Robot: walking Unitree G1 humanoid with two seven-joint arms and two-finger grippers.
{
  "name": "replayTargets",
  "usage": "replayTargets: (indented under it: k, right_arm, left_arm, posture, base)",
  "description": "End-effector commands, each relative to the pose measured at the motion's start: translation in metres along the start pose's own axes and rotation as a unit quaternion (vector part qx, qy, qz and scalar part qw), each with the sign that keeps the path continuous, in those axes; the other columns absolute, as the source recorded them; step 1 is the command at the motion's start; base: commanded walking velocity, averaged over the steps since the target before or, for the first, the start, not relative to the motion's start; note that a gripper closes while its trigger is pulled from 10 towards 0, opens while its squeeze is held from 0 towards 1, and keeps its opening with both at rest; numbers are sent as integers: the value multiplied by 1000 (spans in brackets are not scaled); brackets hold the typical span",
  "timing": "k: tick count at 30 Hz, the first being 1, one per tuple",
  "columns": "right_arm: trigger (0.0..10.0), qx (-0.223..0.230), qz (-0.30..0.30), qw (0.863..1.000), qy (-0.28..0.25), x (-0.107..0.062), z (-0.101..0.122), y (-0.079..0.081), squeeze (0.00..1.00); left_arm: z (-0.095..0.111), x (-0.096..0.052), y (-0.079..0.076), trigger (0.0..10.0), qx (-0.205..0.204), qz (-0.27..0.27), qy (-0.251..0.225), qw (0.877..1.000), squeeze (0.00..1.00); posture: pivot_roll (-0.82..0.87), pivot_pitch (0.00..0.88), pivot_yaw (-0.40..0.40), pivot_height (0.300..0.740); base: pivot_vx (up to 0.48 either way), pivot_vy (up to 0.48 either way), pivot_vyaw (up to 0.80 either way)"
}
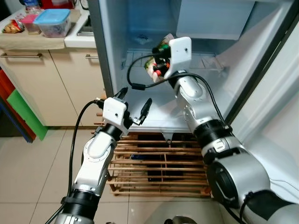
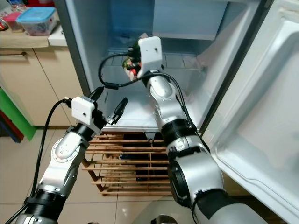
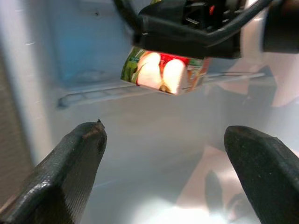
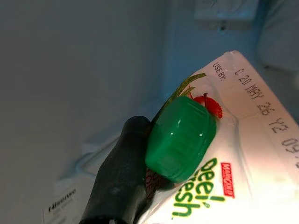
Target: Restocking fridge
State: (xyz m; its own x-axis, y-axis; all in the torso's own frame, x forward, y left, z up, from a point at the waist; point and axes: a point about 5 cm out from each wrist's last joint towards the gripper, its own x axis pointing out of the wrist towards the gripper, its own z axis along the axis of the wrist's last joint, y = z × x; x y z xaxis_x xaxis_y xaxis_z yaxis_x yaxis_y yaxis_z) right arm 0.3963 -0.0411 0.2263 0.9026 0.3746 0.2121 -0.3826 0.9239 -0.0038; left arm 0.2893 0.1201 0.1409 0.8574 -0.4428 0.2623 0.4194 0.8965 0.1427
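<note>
Nearest the lens: left claw (image 1: pixel 134 103), fingers spread wide and empty, hovering just outside the fridge (image 1: pixel 140 28) at the front edge of its white bottom floor. From its wrist, two black fingertips (image 3: pixel 77 158) well apart, framing the lit interior.

Deeper in the fridge: right claw (image 1: pixel 160 59), clamped on a juice carton (image 3: pixel 163 72), raised above the wire shelf (image 1: pixel 205 60) near the back wall. Carton tilted, green screw cap (image 4: pixel 181 137) beside one black finger (image 4: pixel 121 177), "USE BY" date stamp legible on the white top, apple picture on the side. Whether the carton touches the shelf: cannot tell.

Outward from the fridge: cabinet walls pale blue-white inside, a white box-like compartment (image 1: pixel 215 18) at the top, door (image 2: pixel 261 116) swung open to the robot's right, with moulded white inner lining. Under and in front of the fridge, a slatted wooden rack (image 1: pixel 159 163) on the floor, dark items between the slats, too dim to identify.

Left of the fridge: a kitchen surface (image 1: pixel 37 39) over cream cupboards with bar handles, carrying a lidded plastic container (image 1: pixel 53 21) with a blue lid and some smaller packets beside it. Further left of the fridge, against the cupboard side, flat green (image 1: pixel 25 114) and red panels leaning upright. Floor (image 1: pixel 32 177) of pale beige tiles.
</note>
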Motion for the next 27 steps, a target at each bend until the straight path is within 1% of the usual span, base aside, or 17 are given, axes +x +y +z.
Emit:
replayTargets:
  k: [1,6,9,10,12,13,16,17,18,21,23,25,27]
  right_arm:
    - [10000,18,-8,1000,-17,5,10,2,0]
    - [10000,18,-1,998,-56,20,43,4,0]
    - [10000,103,-13,993,-50,27,55,1,0]
    - [10000,122,-15,991,-50,28,58,0,0]
    - [10000,121,-13,990,-71,32,73,1,0]
    - [10000,141,-20,987,-81,34,80,0,0]
    - [10000,181,-38,979,-80,35,80,-4,0]
    - [10000,202,-44,975,-79,34,79,-6,0]
    - [10000,202,-44,975,-79,34,79,-6,0]
    - [10000,312,-60,947,-53,33,62,-7,0]
    - [10000,352,-69,933,-34,32,52,-5,0]
    - [10000,367,-73,927,-24,31,47,-3,0]
    - [10000,362,-73,929,-22,31,46,1,0]
  left_arm:
    - [7,-6,0,10000,5,-1,-1,1000,0]
    - [16,-17,3,10000,13,11,4,1000,0]
    - [20,-21,4,10000,16,17,6,1000,0]
    - [21,-22,3,10000,17,18,7,1000,0]
    - [26,-28,4,10000,20,20,12,1000,0]
    - [30,-34,5,10000,23,22,19,999,0]
    - [32,-40,6,10000,25,26,27,999,0]
    - [31,-41,7,10000,24,28,32,999,0]
    - [31,-41,7,10000,24,28,32,999,0]
    - [31,-46,5,10000,20,30,41,999,0]
    - [33,-49,3,10000,19,29,44,998,0]
    - [35,-52,1,10000,18,27,49,998,0]
    - [36,-55,-1,10000,18,27,53,998,0]
  posture:
    - [-46,114,-8,740]
    - [-8,146,-8,740]
    - [24,157,0,740]
    - [24,157,0,740]
    - [55,166,16,740]
    - [65,170,22,740]
    - [74,176,27,740]
    - [75,179,31,740]
    - [75,179,31,740]
    - [72,188,34,740]
    - [75,192,38,740]
    - [79,195,39,740]
    - [88,204,43,740]
  base:
    - [0,0,0]
    - [0,0,0]
    - [0,0,0]
    - [0,0,0]
    - [0,0,0]
    - [0,0,0]
    - [0,0,0]
    - [0,0,0]
    - [0,0,0]
    - [0,0,0]
    - [0,0,0]
    - [0,0,0]
    - [0,0,0]
